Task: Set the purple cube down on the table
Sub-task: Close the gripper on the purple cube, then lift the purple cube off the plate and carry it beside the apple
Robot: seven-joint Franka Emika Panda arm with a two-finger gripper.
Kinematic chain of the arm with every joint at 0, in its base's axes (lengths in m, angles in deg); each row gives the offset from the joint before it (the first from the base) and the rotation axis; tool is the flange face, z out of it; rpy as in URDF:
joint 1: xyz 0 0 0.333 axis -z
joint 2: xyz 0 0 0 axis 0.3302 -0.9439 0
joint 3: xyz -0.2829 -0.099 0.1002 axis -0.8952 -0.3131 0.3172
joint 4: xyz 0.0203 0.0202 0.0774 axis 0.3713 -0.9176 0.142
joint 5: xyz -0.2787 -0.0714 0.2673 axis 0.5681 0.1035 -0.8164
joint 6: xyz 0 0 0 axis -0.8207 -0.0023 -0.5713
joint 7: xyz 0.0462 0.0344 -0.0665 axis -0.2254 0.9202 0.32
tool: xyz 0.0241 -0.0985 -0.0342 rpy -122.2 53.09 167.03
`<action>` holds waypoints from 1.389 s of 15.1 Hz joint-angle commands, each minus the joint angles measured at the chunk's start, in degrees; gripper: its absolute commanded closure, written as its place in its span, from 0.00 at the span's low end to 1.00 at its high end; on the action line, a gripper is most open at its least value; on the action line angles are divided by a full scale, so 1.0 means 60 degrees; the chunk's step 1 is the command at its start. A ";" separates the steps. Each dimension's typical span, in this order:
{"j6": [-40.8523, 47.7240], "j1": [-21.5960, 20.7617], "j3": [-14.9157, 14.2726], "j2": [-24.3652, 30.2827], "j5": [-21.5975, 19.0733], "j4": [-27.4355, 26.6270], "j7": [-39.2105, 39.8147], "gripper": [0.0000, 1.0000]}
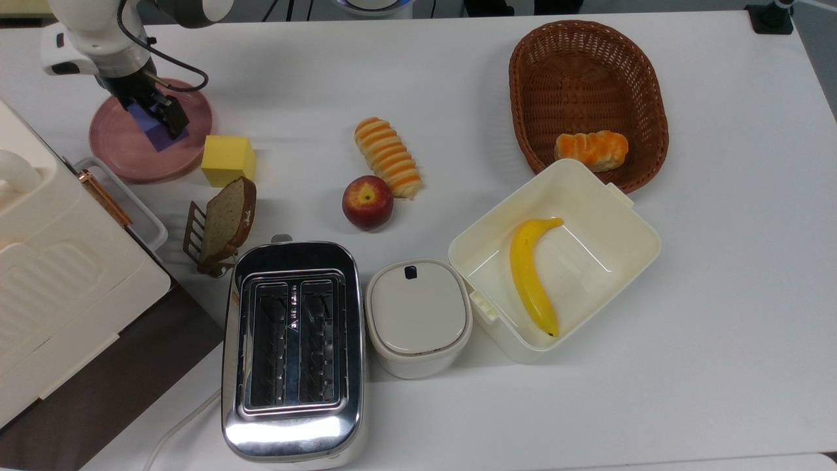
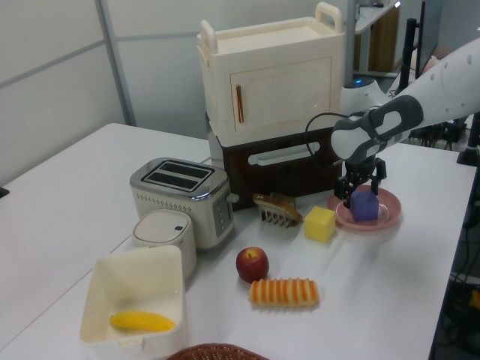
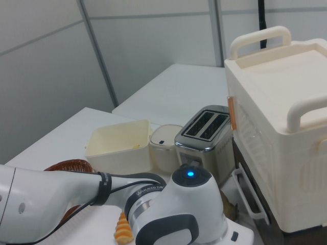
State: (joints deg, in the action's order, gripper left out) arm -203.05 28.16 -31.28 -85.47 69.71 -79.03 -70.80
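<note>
Claw: gripper [image 1: 152, 111] is low over the pink plate [image 1: 121, 154], with one black finger on each side of the purple cube [image 1: 155, 135]; the jaws stand apart and I cannot see that they press the faces, so I read it as released around the cube, not yet clenched.
Cube position: purple cube [image 2: 365, 206] sits flat on the plate, near the middle, between the fingers; it is not on the table [image 1: 458, 78].
Cube handling: my judgement is light and a little soft, like foam; it should give slightly under the pads and not slip easily because the surface is matte. It does not look fragile.
Where to hold: two opposite flat side faces, about halfway up, so that the cube does not turn when lifted.
Cube shape: plain faces, fairly sharp edges, lavender colour, no shine.
Plate: round, pink, shallow, with a low raised rim [image 2: 386, 220]; smooth with a faint gloss.
Neighbour: yellow cube [image 1: 227, 159] of similar size stands on the table just beside the plate, at the top view's right; it looks to be the same matte material.
Table surface: white, smooth, flat, hard; bare space lies above the plate in the top view.
</note>
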 commanded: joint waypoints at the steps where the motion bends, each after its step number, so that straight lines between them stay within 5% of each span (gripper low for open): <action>1: -0.0297 -0.0030 -0.0016 0.0115 -0.0145 -0.0223 0.0008 0.68; 2: -0.0297 -0.0030 -0.0016 0.0115 -0.0145 -0.0223 -0.0006 0.85; 3: -0.0297 -0.0030 -0.0016 0.0115 -0.0145 -0.0223 0.0008 0.90; 12: -0.0121 -0.0161 -0.0001 0.0523 -0.0145 -0.0194 -0.0050 0.90; 21: 0.1388 -0.1977 -0.0001 0.2224 -0.0160 -0.0106 -0.0737 0.90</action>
State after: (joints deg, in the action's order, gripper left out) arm -195.95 20.28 -30.93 -75.08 69.48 -78.42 -72.35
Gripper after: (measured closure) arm 0.396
